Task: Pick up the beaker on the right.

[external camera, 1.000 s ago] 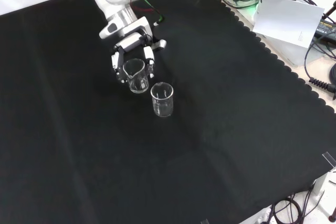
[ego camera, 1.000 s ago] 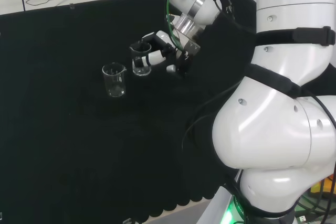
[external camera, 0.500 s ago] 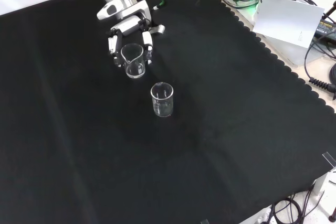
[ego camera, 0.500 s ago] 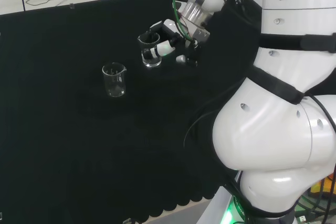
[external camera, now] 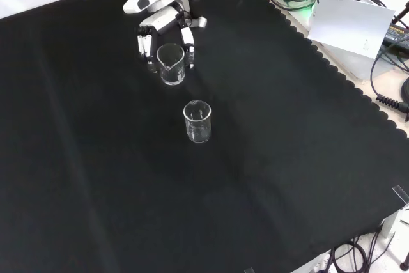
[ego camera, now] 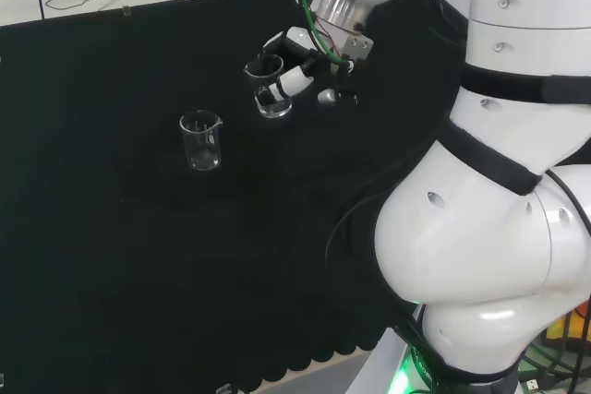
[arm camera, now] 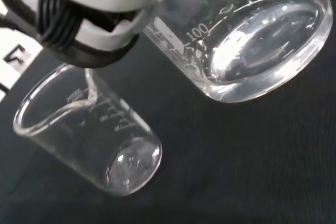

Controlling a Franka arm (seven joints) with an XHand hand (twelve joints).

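2 clear glass beakers are counted on the black cloth [ego camera: 111,246]. In the head view, the free beaker [ego camera: 200,139] is seen at the left, standing upright on the cloth with its spout toward the right. The held beaker [ego camera: 270,89] is seen to its right and a little farther off, well apart from it. It is grasped by the hand [ego camera: 294,64], whose black and white fingers are curled round its wall from both sides. It appears raised off the cloth, though contact with the cloth cannot be ruled out from these views.

In the front view, the held beaker [external camera: 171,63] lies beyond the free beaker [external camera: 197,121], with the hand [external camera: 165,25] reaching in from the far side and its fingers [external camera: 190,41] wrapped on either side of the glass.

Both beakers are transparent, cylindrical and empty, each with a small pouring lip. In the wrist view, white graduation marks are printed on both. On the held beaker [arm camera: 247,40] a scale is seen by its thick round base; on the free beaker [arm camera: 89,132] the print is too small to be made out.
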